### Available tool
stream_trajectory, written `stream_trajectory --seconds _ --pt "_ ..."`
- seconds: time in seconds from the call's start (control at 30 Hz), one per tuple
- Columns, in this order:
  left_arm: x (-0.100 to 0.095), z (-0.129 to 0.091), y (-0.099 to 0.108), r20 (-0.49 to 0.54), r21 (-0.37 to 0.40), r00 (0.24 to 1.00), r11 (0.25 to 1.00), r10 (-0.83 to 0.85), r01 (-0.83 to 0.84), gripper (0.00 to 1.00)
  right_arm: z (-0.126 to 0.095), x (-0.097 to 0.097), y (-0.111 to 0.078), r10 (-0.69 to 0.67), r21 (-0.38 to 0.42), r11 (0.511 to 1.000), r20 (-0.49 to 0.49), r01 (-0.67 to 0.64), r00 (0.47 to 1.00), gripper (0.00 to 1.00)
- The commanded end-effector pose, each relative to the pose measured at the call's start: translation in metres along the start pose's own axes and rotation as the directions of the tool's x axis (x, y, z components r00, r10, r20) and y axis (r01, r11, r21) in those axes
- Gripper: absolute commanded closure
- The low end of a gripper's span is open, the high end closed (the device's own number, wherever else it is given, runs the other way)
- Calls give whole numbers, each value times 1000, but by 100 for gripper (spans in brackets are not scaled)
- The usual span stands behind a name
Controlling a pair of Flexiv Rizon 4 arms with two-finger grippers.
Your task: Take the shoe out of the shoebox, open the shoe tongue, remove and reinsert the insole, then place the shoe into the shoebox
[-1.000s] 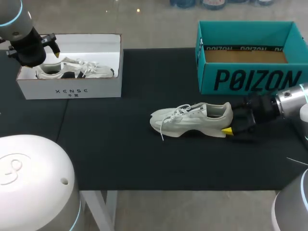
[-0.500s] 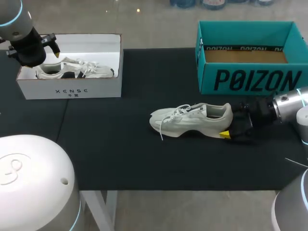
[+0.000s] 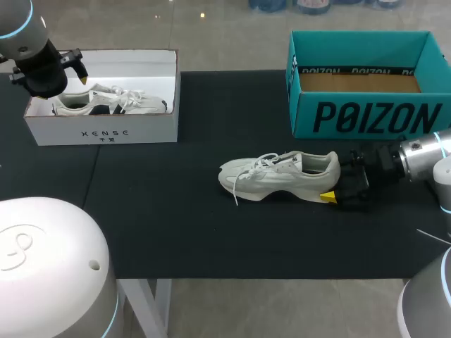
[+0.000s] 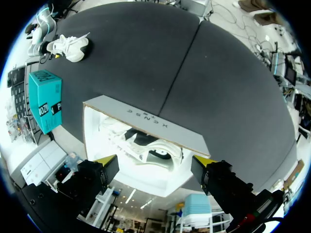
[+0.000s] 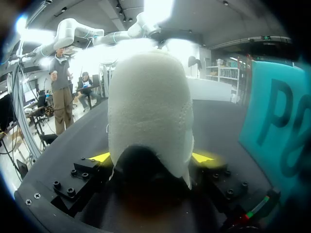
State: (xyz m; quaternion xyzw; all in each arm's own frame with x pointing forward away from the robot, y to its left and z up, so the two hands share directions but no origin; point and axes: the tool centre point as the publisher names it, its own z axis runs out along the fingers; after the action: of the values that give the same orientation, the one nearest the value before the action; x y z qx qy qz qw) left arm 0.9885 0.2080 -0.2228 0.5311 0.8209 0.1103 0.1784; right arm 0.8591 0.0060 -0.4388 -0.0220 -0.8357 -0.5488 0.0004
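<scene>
A white shoe (image 3: 282, 176) stands on its sole in the middle of the black table, toe to the left. My right gripper (image 3: 337, 189) sits at its heel. In the right wrist view the heel (image 5: 148, 116) fills the space between the fingers of the right gripper (image 5: 150, 159), whose yellow tips stand wide at either side, so it is open. The teal shoebox (image 3: 366, 116) stands open behind it. My left gripper (image 3: 74, 67) hangs open above the white box (image 3: 106, 132), nothing between its fingers; in the left wrist view it (image 4: 153, 161) is over that box (image 4: 146, 121).
The white box holds a second white and black shoe (image 3: 109, 102), also seen under the left gripper as a shoe (image 4: 146, 145). In the left wrist view the teal box (image 4: 46, 99) and the first shoe (image 4: 70, 46) lie far off across the table.
My right gripper has slid a little further left around the shoe's heel. The left arm has stayed still.
</scene>
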Motion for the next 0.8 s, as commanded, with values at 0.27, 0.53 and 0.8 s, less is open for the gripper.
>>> stream_trajectory --seconds 0.27,0.53,0.8 --pt "0 0 0 0 0 1000 1000 1 -1 0 8 0 -7 1 2 1000 -2 -1 1000 100" --pt "-78 -1 -43 24 31 997 996 79 -79 0 8 0 -7 1 2 1000 -2 -1 1000 100" --pt "-139 -6 -96 -122 -7 925 932 -360 362 0 8 0 -7 1 2 1000 -2 -1 1000 100"
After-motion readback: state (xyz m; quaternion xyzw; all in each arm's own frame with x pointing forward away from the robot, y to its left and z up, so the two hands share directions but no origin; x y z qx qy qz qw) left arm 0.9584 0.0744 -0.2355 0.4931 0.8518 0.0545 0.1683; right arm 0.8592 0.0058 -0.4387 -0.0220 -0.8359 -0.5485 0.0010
